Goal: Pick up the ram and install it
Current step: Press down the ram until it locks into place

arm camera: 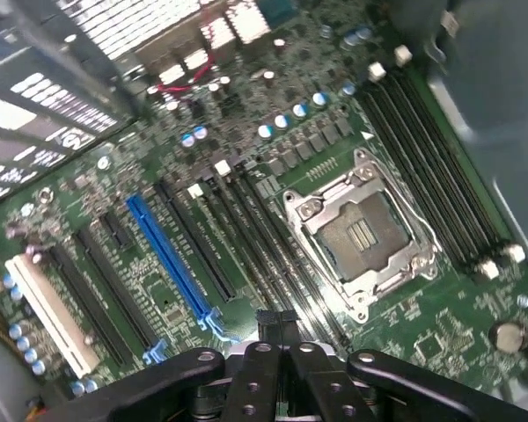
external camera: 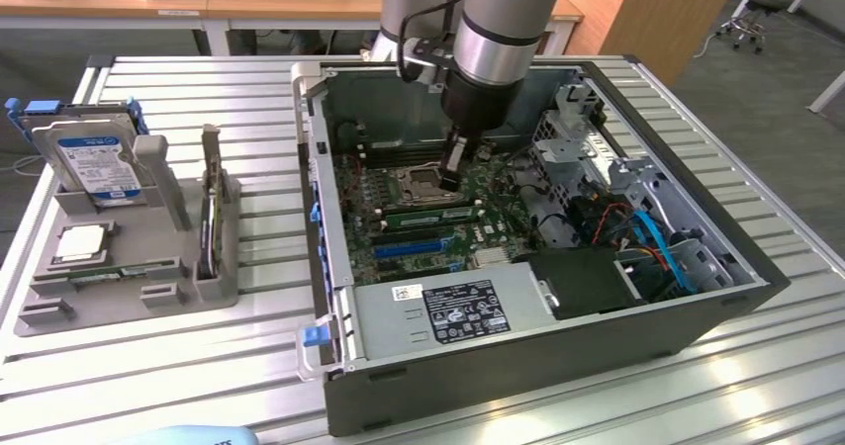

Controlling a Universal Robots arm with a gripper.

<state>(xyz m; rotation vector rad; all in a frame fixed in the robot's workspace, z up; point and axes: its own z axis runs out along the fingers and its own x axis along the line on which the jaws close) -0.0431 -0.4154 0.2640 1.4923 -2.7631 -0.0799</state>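
My gripper [external camera: 454, 180] reaches down into the open computer case [external camera: 739, 297], its thin black fingers shut and nothing showing between them. In the exterior view the tips stand just above a long green ram [external camera: 422, 201] that lies along the memory slots beside the empty processor socket [external camera: 420, 178]. I cannot tell whether the fingers touch it. From the wrist view, the shut gripper [arm camera: 277, 323] hangs over the near end of the dark memory slots [arm camera: 264, 246], between the socket [arm camera: 363, 233] and a blue slot [arm camera: 172, 255].
A grey holder [external camera: 40, 316] on the exterior view's left carries a hard drive with a blue label [external camera: 93, 163], a square silver chip [external camera: 82, 242] and a small green board [external camera: 117, 273]. The case holds a power supply [external camera: 449, 311], cables and a drive cage [external camera: 581, 133].
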